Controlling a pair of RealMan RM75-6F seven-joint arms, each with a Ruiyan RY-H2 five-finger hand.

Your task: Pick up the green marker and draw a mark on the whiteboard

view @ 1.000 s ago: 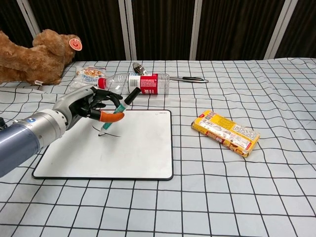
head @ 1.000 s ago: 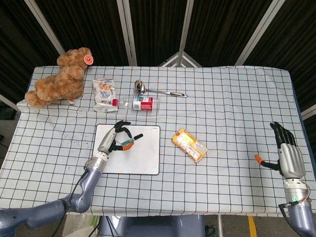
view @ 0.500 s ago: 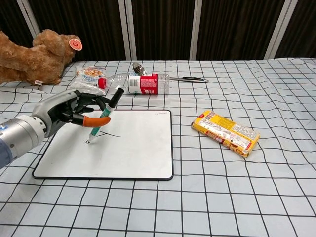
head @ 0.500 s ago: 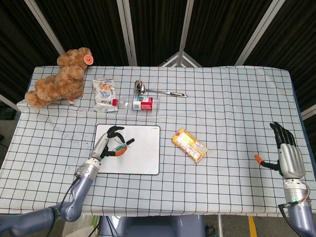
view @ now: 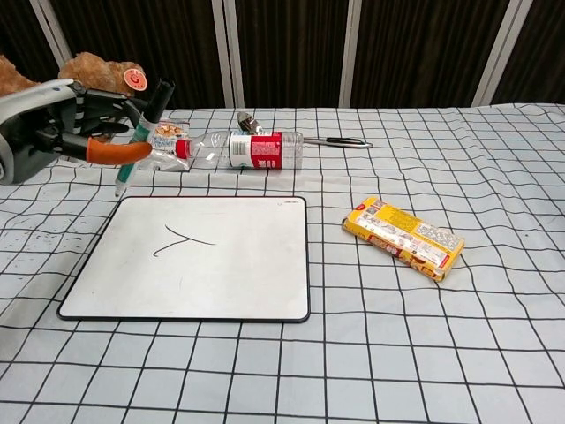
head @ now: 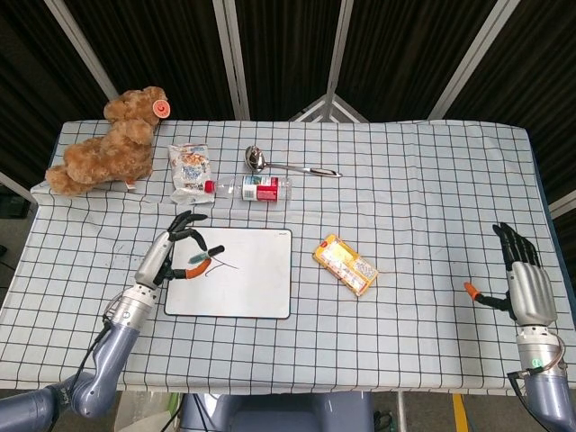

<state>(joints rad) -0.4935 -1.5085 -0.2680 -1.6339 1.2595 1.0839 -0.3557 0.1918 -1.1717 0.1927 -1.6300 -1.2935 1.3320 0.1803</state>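
Checked tablecloth, left of frame: left hand (view: 53, 132) lifts the green marker (view: 139, 132), pinched firmly, off the whiteboard (view: 265, 274), leaving a mark (view: 181, 238) — drawing looks done. Right hand (head: 526, 286) idles, fingers spread, empty.

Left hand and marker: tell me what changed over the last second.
The left hand, gripping the green marker throughout, dragged its tip down the whiteboard, then lifted it clear toward the board's left edge. The drawn mark grew into a bent stroke. The right hand stayed put.
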